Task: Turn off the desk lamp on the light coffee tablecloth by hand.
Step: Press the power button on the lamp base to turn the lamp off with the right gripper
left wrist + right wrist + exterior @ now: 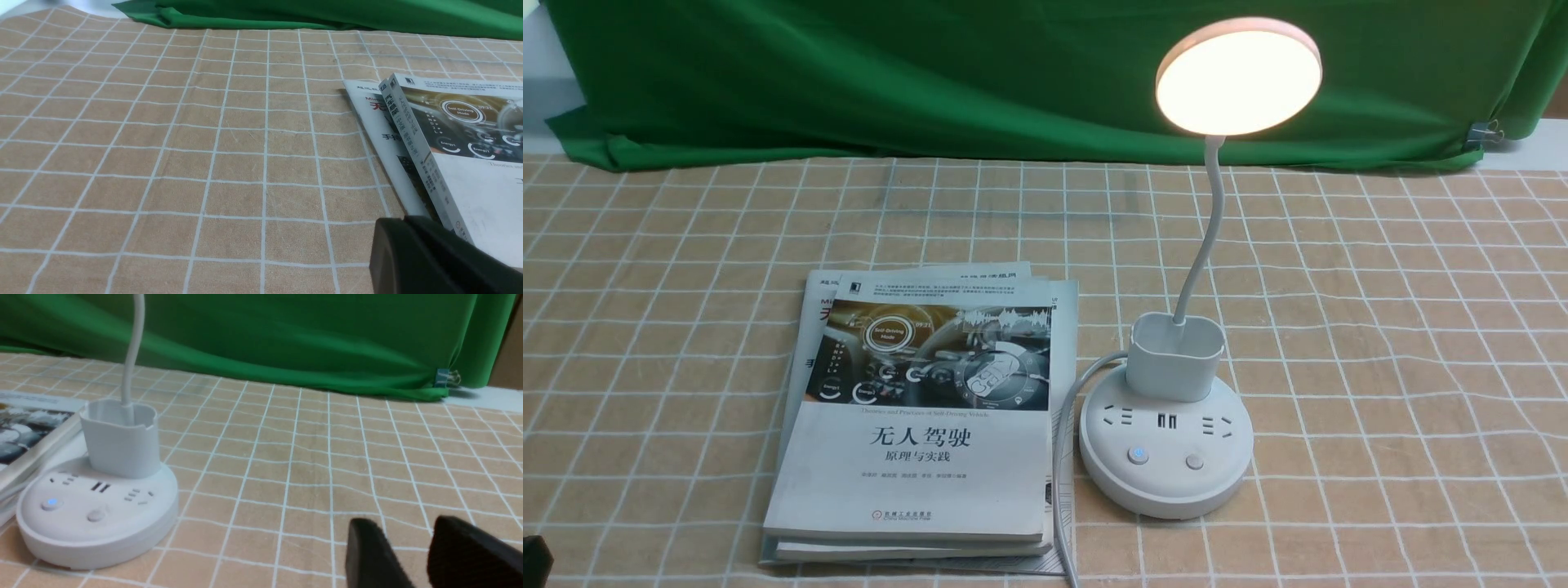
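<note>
The right fingers [369,547] stand apart, a narrow strip of the light coffee tablecloth [310,477] showing between them, and nothing is in their grip. Only the right wrist view catches them; the front view doesn't show them at all. The left fingers [408,253] are pressed together, holding nothing, in front of the near left part of the stack of books [915,474] as their own wrist view sees it. From the front, all I get of the left arm is a dark tip [535,562] poking in at the counter's near left corner.

Out on the counter, the desk lamp [1168,482] stands upright on the tablecloth, right of the middle and well short of the far edge. It's shining: the front view has the bright round head [1240,77], which the right wrist view cuts off, leaving just the lower neck, the cup holder [120,441] and the socket base. Both of those views show the two buttons, the left one [1138,455] glowing blue, the right one [1195,461] plain.

The books lie just left of the lamp, with a pale cable [1062,457] running down between. The lettered spine [425,159] of the upper book can be read as a spine only from the left wrist. Along the far edge hangs the green cloth [890,82], clipped near the far right corner by a binder clip [1482,133].
</note>
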Available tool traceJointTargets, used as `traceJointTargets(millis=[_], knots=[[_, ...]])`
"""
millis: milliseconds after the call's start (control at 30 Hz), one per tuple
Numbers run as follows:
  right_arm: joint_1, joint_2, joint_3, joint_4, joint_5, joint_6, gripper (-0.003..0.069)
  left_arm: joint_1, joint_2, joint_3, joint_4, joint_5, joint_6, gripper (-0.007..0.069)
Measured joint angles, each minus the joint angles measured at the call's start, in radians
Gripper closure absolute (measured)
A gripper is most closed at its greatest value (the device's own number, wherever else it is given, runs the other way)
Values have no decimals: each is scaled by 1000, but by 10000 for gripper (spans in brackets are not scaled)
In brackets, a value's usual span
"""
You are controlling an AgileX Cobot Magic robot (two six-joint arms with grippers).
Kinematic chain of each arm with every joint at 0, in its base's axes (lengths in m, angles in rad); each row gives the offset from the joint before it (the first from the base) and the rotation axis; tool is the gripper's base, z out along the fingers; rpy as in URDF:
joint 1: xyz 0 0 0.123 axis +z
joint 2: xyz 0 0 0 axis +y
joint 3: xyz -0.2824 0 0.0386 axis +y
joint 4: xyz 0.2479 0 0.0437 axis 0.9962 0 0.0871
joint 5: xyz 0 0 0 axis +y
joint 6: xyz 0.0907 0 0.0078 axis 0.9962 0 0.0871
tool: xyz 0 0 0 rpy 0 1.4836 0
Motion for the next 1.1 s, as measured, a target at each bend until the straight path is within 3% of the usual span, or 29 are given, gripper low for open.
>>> traceJointTargets(millis=[100, 167, 200, 333, 400, 633, 800, 867, 900, 1000, 1100], knots=[[0, 0, 0, 53, -47, 125, 420, 0, 0, 0, 0, 0, 0, 620], [0, 0, 0, 98, -108, 271, 420, 0, 0, 0, 0, 0, 0, 620], [0, 0, 0, 118, -167, 403, 420, 0, 0, 0, 0, 0, 0, 620], [0, 0, 0, 136, -265, 593, 420, 0, 0, 0, 0, 0, 0, 620], [0, 0, 0, 137, -300, 630, 420, 0, 0, 0, 0, 0, 0, 620], [3, 2, -5, 137, -286, 646, 485, 0, 0, 0, 0, 0, 0, 620], [57, 152, -203, 137, 79, 512, 608, 0, 0, 0, 0, 0, 0, 620], [79, 221, -277, 137, 157, 463, 613, 0, 0, 0, 0, 0, 0, 620], [112, 327, -379, 137, 298, 401, 613, 0, 0, 0, 0, 0, 0, 620], [154, 547, -545, 135, 513, 302, 611, 0, 0, 0, 0, 0, 0, 620], [168, 746, -653, 133, 620, 222, 611, 0, 0, 0, 0, 0, 0, 620]])
